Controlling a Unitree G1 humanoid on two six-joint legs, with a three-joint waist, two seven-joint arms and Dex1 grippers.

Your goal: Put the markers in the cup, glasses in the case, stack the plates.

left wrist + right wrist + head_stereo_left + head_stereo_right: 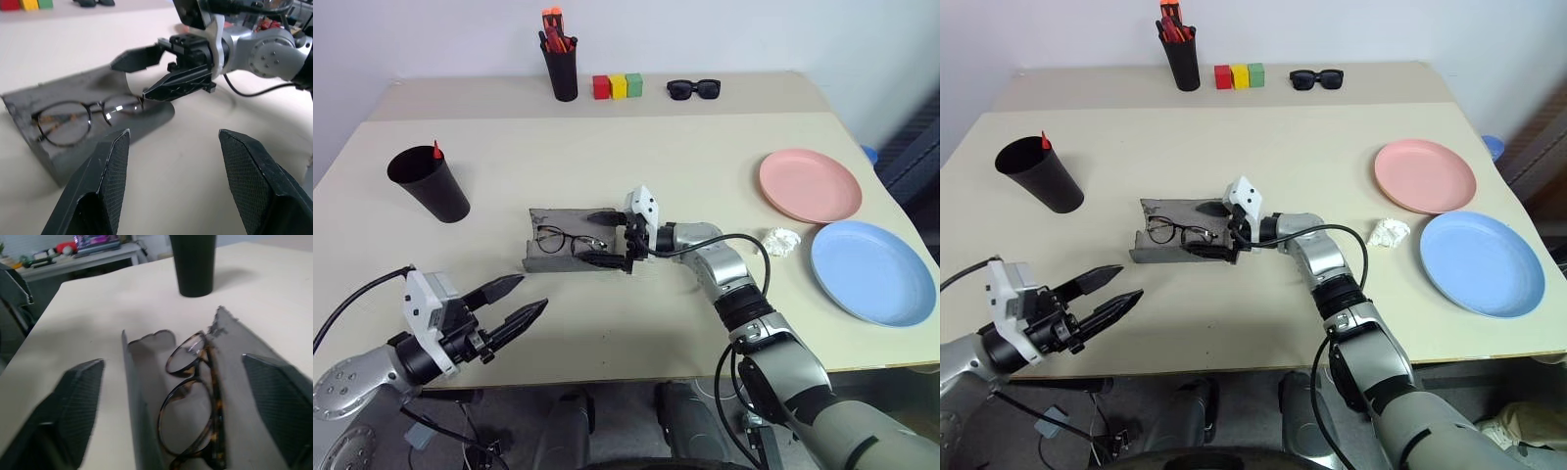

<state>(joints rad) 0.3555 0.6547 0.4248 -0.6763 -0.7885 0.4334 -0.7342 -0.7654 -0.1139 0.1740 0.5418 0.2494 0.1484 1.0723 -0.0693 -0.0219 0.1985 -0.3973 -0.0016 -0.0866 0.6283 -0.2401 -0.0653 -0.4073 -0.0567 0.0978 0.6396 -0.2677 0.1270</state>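
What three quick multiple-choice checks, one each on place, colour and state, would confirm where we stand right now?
1. Where are the glasses?
A. In the open case
B. On the pink plate
C. In the cup

2. What colour is the plate nearer the table's front edge?
A. Pink
B. Light blue
C. Green

3. How does the right gripper stand?
A. Shut on the glasses
B. Open at the case
C. Shut on a marker

Key: A, the frames lie in the case; B, the blue plate lies nearer than the pink plate; B, its fingers are spread apart.
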